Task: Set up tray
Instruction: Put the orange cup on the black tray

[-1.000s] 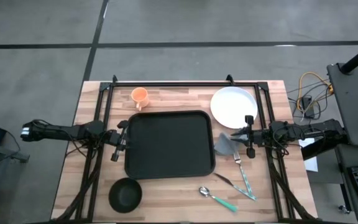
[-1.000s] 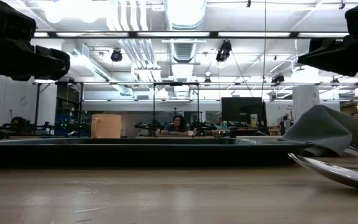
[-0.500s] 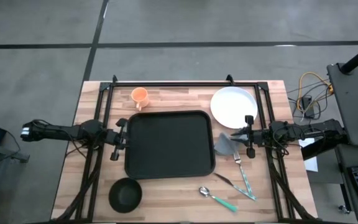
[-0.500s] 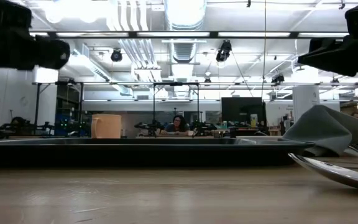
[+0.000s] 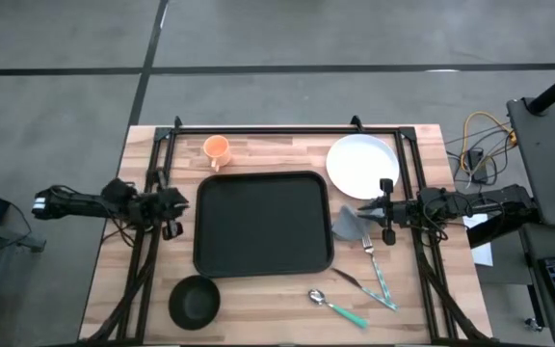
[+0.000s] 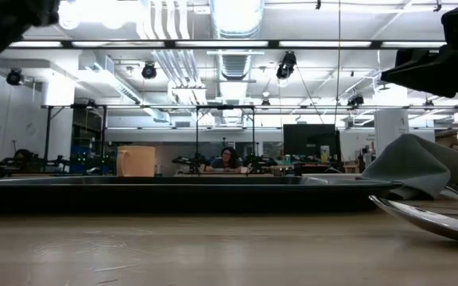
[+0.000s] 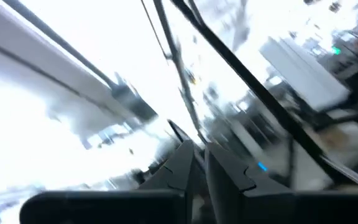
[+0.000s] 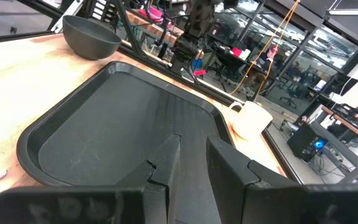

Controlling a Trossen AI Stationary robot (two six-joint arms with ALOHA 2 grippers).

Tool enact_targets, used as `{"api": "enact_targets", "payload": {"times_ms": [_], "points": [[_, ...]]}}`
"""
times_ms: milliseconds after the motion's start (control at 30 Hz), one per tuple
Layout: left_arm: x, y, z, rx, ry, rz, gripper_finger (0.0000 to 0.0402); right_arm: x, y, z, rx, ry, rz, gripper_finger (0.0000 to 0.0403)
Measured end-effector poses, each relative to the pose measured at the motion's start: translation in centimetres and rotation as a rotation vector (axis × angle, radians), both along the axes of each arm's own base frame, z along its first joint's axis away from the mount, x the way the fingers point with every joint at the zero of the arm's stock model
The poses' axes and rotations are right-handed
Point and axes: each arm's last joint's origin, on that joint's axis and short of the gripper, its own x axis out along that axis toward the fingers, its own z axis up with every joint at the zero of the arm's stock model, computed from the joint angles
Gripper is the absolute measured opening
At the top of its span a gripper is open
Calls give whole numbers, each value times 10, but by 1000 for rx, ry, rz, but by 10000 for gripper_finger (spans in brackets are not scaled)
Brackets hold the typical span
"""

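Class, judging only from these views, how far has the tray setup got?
Done: nothing; the tray is bare. In hand: nothing; left gripper beside the tray's left edge, right gripper above the napkin. Left: plate, cup, bowl, cutlery lie outside.

Even overhead light on the bench [image 5: 258, 154], soft faint shadows, ceiling lamps [image 6: 237, 12] glaring in the low view, left wrist view streaked with motion blur

The tray [image 5: 263, 224] lies bare, so its whole inner surface is left free. Its far rim is flanked by a cup [image 5: 217, 148] and a plate [image 5: 362, 164]; a napkin [image 5: 348, 223] touches its right edge. The near side is hemmed by a bowl [image 5: 195, 300] and cutlery [image 5: 336, 306]; bare wood remains between them.
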Motion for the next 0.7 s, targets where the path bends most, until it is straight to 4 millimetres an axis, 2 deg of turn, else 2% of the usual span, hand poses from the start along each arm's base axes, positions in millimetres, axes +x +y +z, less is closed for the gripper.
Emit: {"api": "enact_targets", "payload": {"times_ms": [133,300,433,700], "points": [[-4,3,14,-47,-63,93,22,0,0,0,0,0,0,68],[-1,11,34,-176,-68,356,22,0,0,0,0,0,0,68],[2,15,52,-343,-73,406,22,0,0,0,0,0,0,68],[28,15,43,-442,110,381,22,0,0,0,0,0,0,68]]}}
